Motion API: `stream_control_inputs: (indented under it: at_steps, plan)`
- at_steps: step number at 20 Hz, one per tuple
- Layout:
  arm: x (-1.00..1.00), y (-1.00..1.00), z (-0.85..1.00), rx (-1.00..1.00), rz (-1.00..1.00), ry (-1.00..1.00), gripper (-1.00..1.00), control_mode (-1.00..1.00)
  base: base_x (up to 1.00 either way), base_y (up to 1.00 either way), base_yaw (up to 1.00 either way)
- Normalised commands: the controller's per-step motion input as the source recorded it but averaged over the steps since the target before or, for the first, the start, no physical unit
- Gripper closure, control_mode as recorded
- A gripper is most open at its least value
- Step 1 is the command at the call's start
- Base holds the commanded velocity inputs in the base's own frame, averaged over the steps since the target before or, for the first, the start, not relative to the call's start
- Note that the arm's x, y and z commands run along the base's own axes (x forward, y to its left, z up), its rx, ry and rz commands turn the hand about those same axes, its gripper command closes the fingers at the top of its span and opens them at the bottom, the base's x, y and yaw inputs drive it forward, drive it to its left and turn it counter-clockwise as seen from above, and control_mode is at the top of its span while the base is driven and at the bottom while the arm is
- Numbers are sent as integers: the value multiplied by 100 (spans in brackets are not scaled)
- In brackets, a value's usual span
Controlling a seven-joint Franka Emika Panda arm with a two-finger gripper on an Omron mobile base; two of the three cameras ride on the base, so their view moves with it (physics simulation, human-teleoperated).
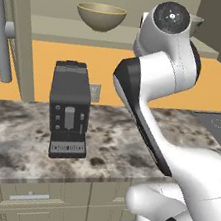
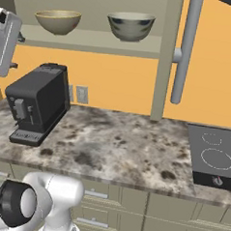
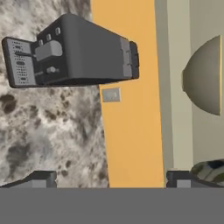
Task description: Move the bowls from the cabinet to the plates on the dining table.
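Observation:
Two bowls stand side by side on the shelf of the open cabinet [image 2: 93, 40]: an olive-tan bowl [image 2: 58, 21] on the left and a grey marbled bowl [image 2: 131, 25] on the right. In the left base view the olive-tan bowl [image 1: 100, 16] shows and my arm covers most of the grey one. In the rolled hand view my gripper [image 3: 110, 180] is open with nothing between its fingers. The olive-tan bowl [image 3: 205, 76] lies ahead at that view's right edge, apart from the fingers, with the grey bowl [image 3: 213, 169] at the lower right corner. The plates and dining table are out of view.
A black coffee machine [image 2: 36, 103] stands on the marbled counter [image 2: 120, 142] under the shelf. A cooktop [image 2: 214, 155] is set in the counter's right end. The open cabinet door's long bar handle [image 2: 184, 49] hangs right of the bowls, and the other door's handle [image 1: 4, 40] at the left.

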Motion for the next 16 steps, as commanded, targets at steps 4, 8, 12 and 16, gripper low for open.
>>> stream_control_inputs:
  at_steps: [4,8,12,16]
  plan:
    - [29,19,24,-1,-1,-2,-100,-100,0,0,0]
    - [51,1,16,0,-6,0,-100,-100,0,0,0]
    - [42,0,34,0,-8,0,-100,-100,0,0,0]
    - [53,0,21,0,-7,0,-100,-100,0,0,0]
